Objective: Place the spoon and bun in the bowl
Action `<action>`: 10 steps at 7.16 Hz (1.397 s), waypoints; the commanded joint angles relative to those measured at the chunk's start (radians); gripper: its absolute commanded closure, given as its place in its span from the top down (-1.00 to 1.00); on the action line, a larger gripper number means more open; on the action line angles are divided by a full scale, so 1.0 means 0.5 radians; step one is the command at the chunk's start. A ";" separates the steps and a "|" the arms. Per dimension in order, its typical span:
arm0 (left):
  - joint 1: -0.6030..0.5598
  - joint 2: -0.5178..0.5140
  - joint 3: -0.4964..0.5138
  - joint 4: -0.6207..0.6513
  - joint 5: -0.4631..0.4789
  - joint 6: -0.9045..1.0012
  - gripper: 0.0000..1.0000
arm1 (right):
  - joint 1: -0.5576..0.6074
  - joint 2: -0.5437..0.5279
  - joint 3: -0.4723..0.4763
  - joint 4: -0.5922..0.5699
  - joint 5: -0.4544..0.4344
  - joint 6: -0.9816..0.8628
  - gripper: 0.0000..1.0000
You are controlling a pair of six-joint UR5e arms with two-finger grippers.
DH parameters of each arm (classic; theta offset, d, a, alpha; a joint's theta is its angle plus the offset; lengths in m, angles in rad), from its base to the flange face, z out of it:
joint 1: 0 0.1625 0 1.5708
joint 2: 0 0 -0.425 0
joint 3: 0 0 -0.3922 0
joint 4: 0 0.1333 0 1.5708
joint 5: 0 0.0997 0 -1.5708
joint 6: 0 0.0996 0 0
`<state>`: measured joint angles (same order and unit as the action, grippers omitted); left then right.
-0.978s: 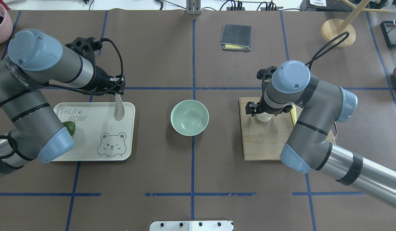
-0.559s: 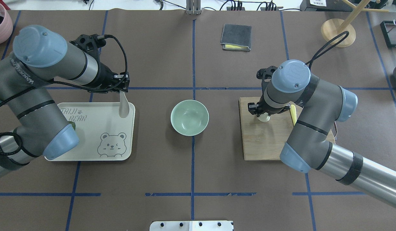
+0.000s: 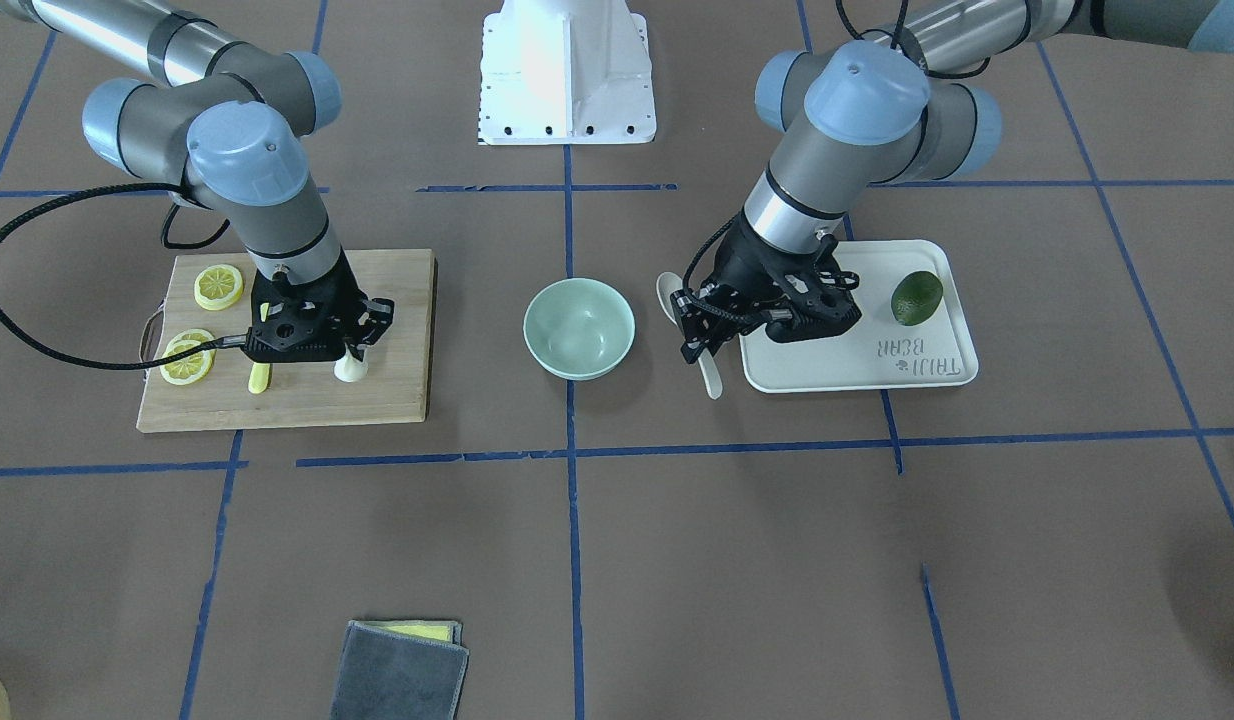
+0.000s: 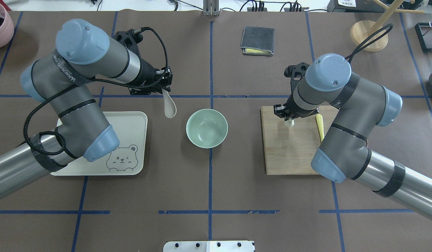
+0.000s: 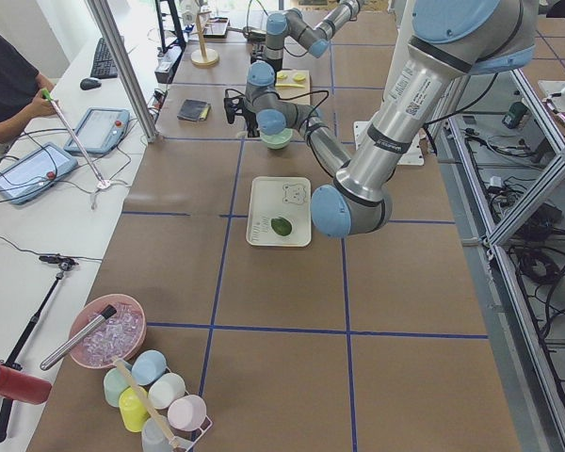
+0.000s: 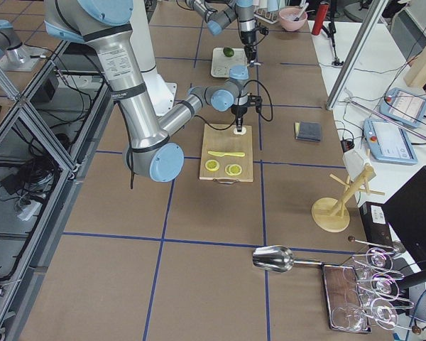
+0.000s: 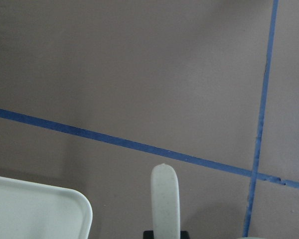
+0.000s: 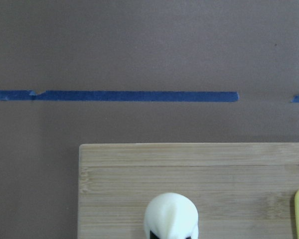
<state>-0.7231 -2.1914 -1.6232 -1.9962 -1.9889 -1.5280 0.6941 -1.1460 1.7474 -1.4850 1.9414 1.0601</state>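
Note:
The mint-green bowl [image 4: 206, 128] stands at the table's middle, also in the front view [image 3: 579, 327]. My left gripper [image 4: 165, 91] is shut on the pale spoon [image 4: 169, 105], held in the air between the tray and the bowl; the spoon also shows in the front view [image 3: 708, 372] and left wrist view [image 7: 165, 199]. My right gripper [image 4: 288, 118] is closing on the white bun [image 4: 289, 122] on the wooden board [image 4: 287, 154]. The bun also shows in the front view [image 3: 350, 368] and right wrist view [image 8: 170, 215].
A white bear tray [image 4: 128, 140] holds a dark green avocado [image 3: 917, 297]. The board also carries lemon slices [image 3: 218, 286] and a yellow knife [image 4: 319, 126]. A folded grey cloth [image 4: 257, 40] lies at the far side, a wooden stand [image 4: 369, 35] at the far right.
My left gripper has carried the spoon right, off the tray toward the bowl. My right gripper has nearly closed on the bun on the board.

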 commanded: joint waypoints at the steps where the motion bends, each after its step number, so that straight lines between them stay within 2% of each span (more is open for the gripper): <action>1: 0.120 -0.139 0.291 -0.317 0.047 -0.125 -1.00 | 0.063 -0.024 0.103 -0.003 0.059 0.000 -1.00; 2: 0.166 -0.173 0.359 -0.397 0.163 -0.135 -1.00 | 0.090 -0.024 0.137 -0.003 0.096 0.000 -1.00; 5: 0.243 -0.179 0.353 -0.401 0.164 -0.129 -1.00 | 0.146 -0.021 0.177 -0.003 0.160 0.003 -1.00; 6: 0.259 -0.167 0.347 -0.401 0.164 -0.122 -0.56 | 0.146 -0.021 0.196 -0.003 0.161 0.003 -1.00; 7: 0.262 -0.167 0.326 -0.398 0.164 -0.119 0.85 | 0.146 -0.018 0.223 -0.003 0.158 0.012 -1.00; 8: 0.262 -0.152 0.256 -0.380 0.164 -0.125 1.00 | 0.146 -0.015 0.236 -0.003 0.158 0.018 -1.00; 10: 0.244 -0.069 0.145 -0.364 0.152 -0.110 1.00 | 0.143 0.012 0.239 0.003 0.155 0.030 -1.00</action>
<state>-0.5953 -2.2539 -1.5180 -2.1833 -1.9101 -1.5874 0.7667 -1.1480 1.8642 -1.4858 2.0200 1.0706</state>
